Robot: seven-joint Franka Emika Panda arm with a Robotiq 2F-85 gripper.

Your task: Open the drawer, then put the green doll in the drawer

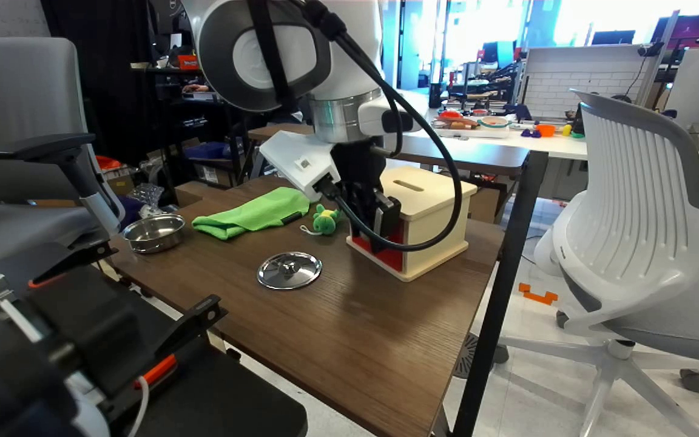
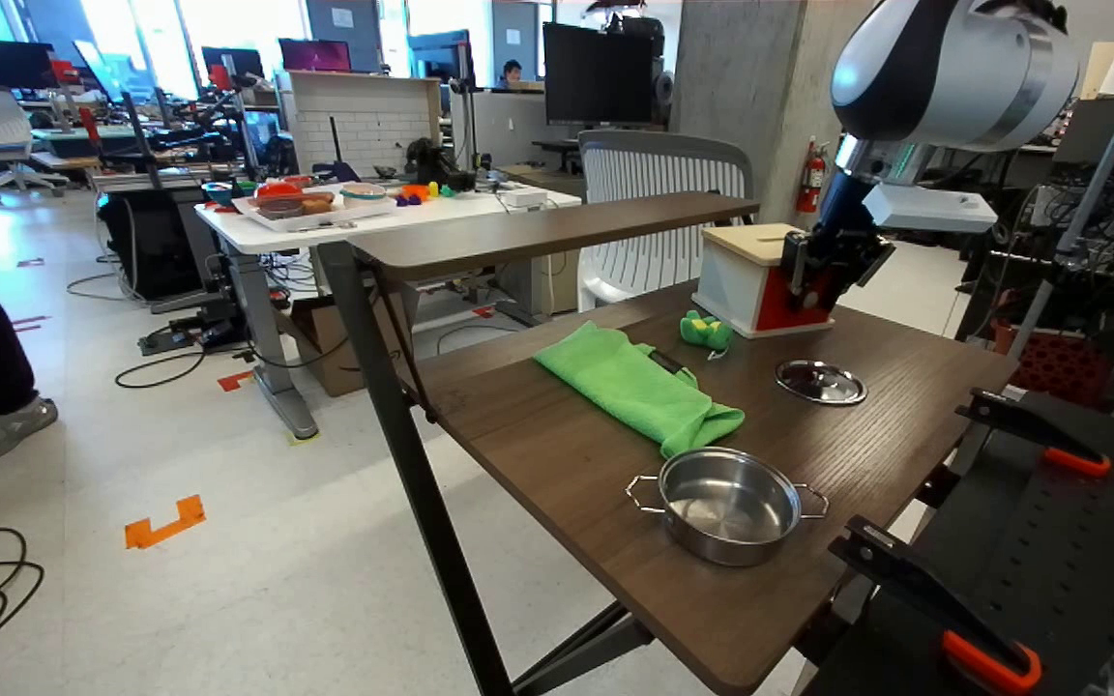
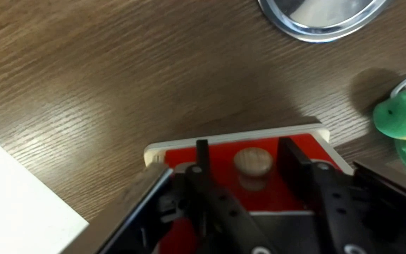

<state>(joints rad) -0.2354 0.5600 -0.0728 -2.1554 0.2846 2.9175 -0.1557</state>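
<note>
Wrist view downward, seemingly near drawer [image 3: 273,190]

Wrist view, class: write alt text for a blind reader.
An open black gripper straddles a round pale wooden knob on a red drawer front. At right sits a green and yellow plush doll; at top, a shiny round metal lid.

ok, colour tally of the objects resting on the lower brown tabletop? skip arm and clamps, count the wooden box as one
Green: 2 (doll, cloth)
Silver metal: 2 (pot, lid)
Pale wood: 1 (box with a red-fronted drawer)
Total: 5
</note>
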